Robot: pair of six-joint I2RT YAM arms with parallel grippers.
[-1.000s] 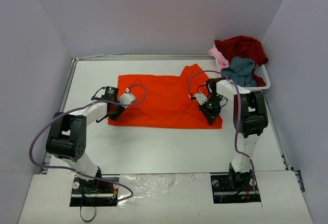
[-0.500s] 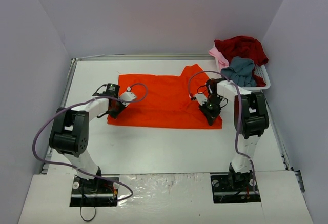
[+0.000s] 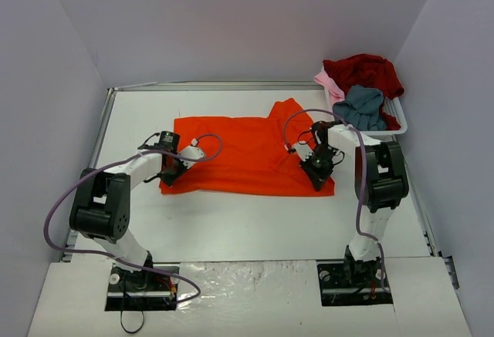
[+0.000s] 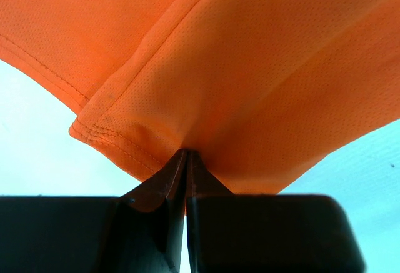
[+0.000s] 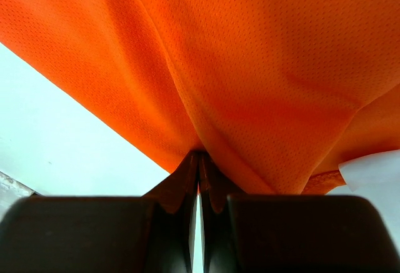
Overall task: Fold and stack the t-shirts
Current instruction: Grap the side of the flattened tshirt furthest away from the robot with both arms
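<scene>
A: Starting with the orange-red t-shirt (image 3: 247, 156): spread flat across the middle of the bench (image 3: 247, 221), long side running left to right, one sleeve poking toward the far wall.

B: Pinched at both near corners. From above, just the left fingers (image 3: 169, 173) down on the near-left hem and the right fingers (image 3: 317, 176) down on the near-right one. No telling the grip itself from up there.

A: Settled by the wrist views. Left wrist: fingers (image 4: 180, 165) clamped tight on a doubled, stitched hem, with cloth tenting away from the tips. Right wrist: fingers (image 5: 192, 163) clamped just as tight on a bunched fold.

B: Only from above: a broad strip of white bench between the near hem and the arm bases, and a narrower strip along the left rail.

A: Tighter on the right. Basket (image 3: 400, 117) in the far-right corner, near the sleeve, heaped with a dark red shirt (image 3: 363, 71), a grey-blue shirt (image 3: 360, 106) and a pale pink shirt (image 3: 330, 84).
</scene>
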